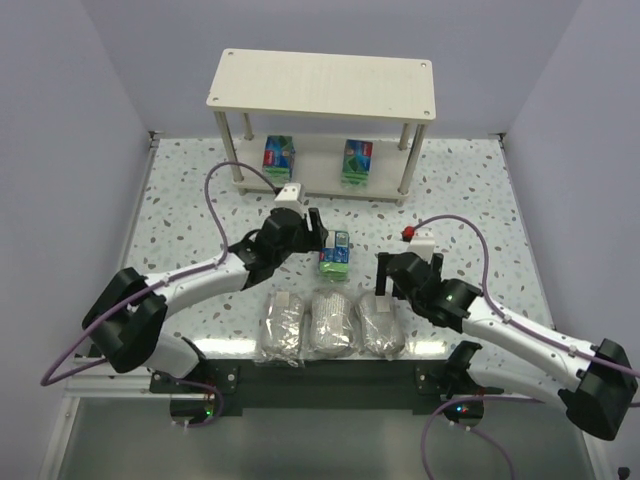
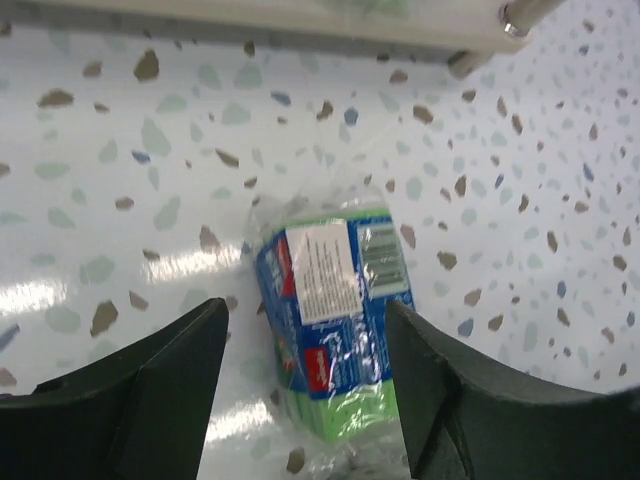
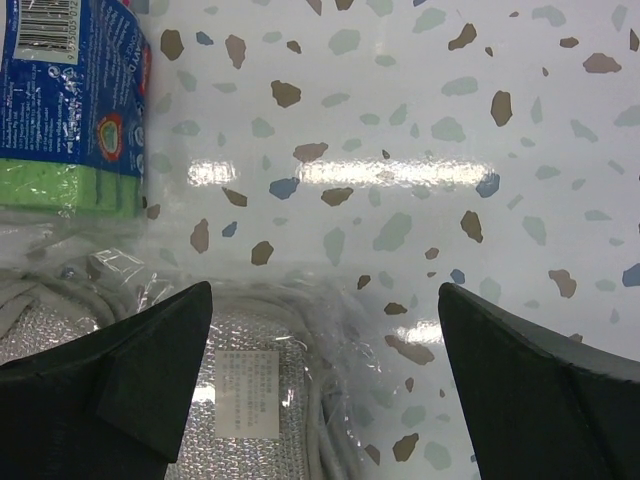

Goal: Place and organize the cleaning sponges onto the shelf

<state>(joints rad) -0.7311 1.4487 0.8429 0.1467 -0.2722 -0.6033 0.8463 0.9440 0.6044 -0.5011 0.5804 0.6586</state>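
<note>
The cream two-tier shelf [image 1: 320, 85] stands at the back, and its lower edge shows in the left wrist view [image 2: 300, 28]. Two green-and-blue sponge packs [image 1: 279, 153] [image 1: 357, 160] stand on its lower tier. A third pack [image 1: 335, 255] lies on the table, beyond the open fingers of my left gripper [image 2: 305, 320], which is still well above the table. Three grey wrapped bundles [image 1: 280, 327] [image 1: 333, 322] [image 1: 381, 327] lie in a row near the front. My right gripper [image 3: 325, 300] is open just above the right bundle [image 3: 250, 400].
The speckled table [image 1: 480, 200] is walled on the left, right and back. The shelf's top tier is bare. Purple cables [image 1: 215, 195] loop above both arms. The third pack's corner shows in the right wrist view [image 3: 70, 100], close to the bundles.
</note>
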